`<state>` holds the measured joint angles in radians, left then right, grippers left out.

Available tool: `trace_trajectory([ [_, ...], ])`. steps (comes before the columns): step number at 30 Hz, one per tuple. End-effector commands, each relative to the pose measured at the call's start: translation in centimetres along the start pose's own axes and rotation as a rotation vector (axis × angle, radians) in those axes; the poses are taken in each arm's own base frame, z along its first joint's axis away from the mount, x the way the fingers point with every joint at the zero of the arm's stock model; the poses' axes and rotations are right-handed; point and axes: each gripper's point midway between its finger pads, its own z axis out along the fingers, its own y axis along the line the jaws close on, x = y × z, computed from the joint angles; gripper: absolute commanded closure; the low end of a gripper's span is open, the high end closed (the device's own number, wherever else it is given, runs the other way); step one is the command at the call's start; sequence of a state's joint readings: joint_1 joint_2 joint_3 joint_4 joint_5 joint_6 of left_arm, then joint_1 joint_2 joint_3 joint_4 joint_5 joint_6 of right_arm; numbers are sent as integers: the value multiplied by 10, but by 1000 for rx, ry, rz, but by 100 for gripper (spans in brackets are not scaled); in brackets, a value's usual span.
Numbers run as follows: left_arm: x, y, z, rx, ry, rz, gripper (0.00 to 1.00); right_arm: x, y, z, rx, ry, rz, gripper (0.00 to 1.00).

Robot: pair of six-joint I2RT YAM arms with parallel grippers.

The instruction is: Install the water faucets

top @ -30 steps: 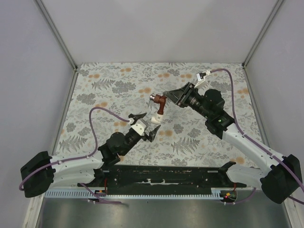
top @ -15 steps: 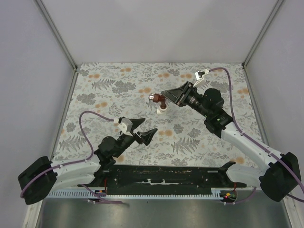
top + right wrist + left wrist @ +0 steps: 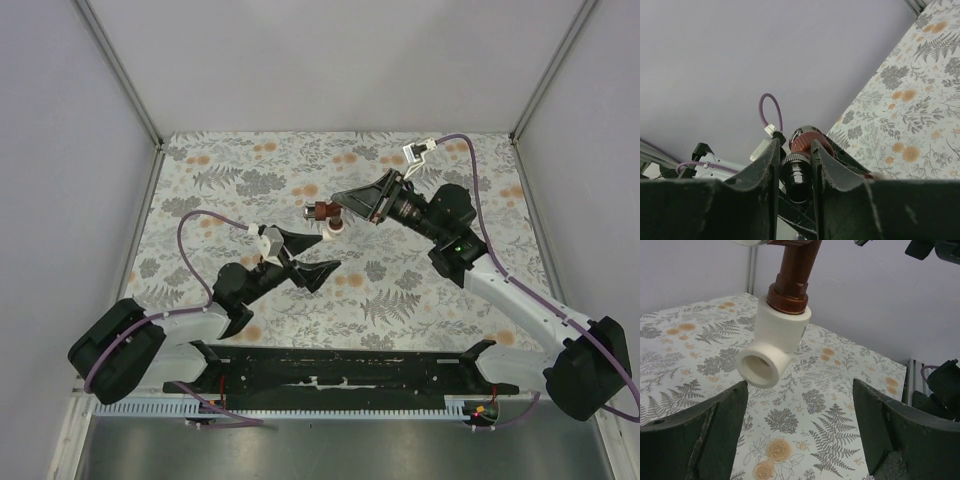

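Over the floral worktop (image 3: 230,180), my right arm (image 3: 500,290) extends inward and my right fingers (image 3: 365,200) pinch the red-brown faucet (image 3: 325,210) aloft. My left arm (image 3: 190,325) lies low on the faucet's near side. My left fingers (image 3: 300,242) are spread, just beside but apart from the white fitting (image 3: 775,347) on the faucet's lower end.

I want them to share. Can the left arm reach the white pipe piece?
Probably yes: the open left gripper faces the white fitting, with nothing between them. The right gripper holds its faucet.
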<state>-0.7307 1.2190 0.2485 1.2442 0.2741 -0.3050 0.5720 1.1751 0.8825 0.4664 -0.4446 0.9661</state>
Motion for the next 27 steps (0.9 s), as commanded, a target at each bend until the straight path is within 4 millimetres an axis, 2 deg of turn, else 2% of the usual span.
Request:
trace_trajectory([
  [1, -37, -17, 14, 121, -115, 91, 11, -19, 51, -1, -174, -20, -53, 100],
  [10, -31, 2, 19, 65, -71, 169, 11, -14, 58, -2, -208, 21, -60, 100],
  [14, -16, 20, 12, -21, 5, 211, 11, -13, 56, -3, -197, 19, -62, 100],
  [19, 0, 34, -2, -103, 75, 236, 11, -15, 51, -3, -172, 8, -83, 100],
  [22, -3, 30, -5, -98, 55, 271, 11, -16, 52, -3, -175, 11, -81, 100],
  [27, -18, -2, 11, 88, 25, 300, 11, -14, 54, -3, -187, 20, -77, 100],
])
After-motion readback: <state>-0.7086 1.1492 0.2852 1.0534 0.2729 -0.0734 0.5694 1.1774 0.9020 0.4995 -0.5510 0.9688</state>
